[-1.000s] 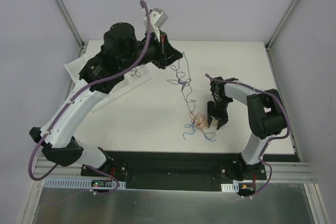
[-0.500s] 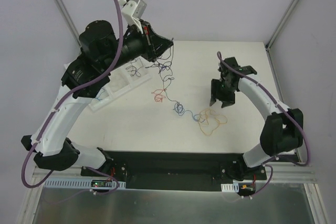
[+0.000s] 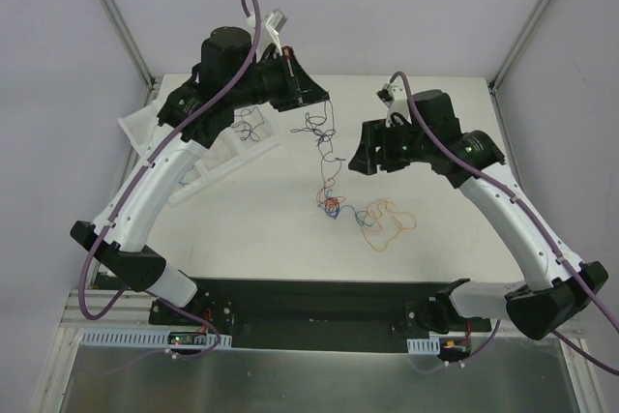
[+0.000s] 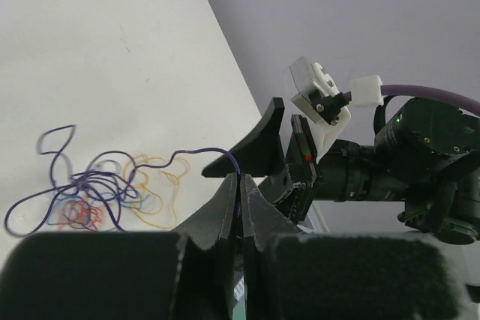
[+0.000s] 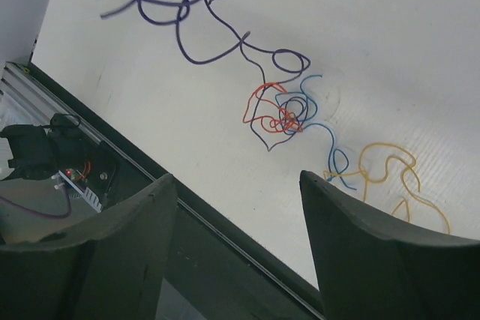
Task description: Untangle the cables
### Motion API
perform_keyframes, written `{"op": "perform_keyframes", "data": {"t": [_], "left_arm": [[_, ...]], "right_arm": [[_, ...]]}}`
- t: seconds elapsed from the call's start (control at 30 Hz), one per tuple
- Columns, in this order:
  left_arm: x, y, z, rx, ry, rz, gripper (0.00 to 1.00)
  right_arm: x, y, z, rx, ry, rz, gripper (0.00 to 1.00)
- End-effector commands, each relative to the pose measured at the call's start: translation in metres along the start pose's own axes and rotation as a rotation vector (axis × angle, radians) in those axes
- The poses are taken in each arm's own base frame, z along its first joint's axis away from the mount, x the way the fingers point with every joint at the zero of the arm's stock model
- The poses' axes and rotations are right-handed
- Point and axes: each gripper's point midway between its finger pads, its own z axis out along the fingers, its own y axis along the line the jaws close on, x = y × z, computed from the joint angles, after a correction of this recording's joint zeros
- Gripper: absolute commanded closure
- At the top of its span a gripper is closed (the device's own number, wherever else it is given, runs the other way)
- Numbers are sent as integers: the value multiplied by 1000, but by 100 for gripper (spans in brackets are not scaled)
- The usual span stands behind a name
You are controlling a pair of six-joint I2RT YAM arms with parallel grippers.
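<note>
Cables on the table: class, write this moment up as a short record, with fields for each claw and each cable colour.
Left claw: shut on purple cable, raised above the table
Right claw: open, empty, hovering
Purple cable: runs down into the red and blue tangle
Red and blue tangle: lying on the table
Orange cable: loose loops beside the tangle

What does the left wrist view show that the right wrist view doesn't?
Only left wrist: the left gripper shut on the purple wire, with the right arm behind it. Only right wrist: the black rail. Both: the right gripper, open and holding nothing, and the purple wire leading to the red-blue knot, with the orange wire beside it.
</note>
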Motion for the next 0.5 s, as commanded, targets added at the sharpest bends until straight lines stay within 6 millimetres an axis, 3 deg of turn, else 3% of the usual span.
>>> {"op": "perform_keyframes", "data": {"t": [0.0,0.17,0.4,0.47], "left_arm": [[6,-28,-5,109,57,-108,100],[12,-34,-5,144,97,-138,100],[15,-43,-10,184,117,-161,100],[14,-50,-13,214,125,-163,100]], "right_arm": [[-38,24,-12,-49,-153,-86,30],[-68,43,-12,-43,-331,-149,28],[-104,40,-7,25,-441,-86,27],[-110,28,-5,103,-464,-71,26]]}}
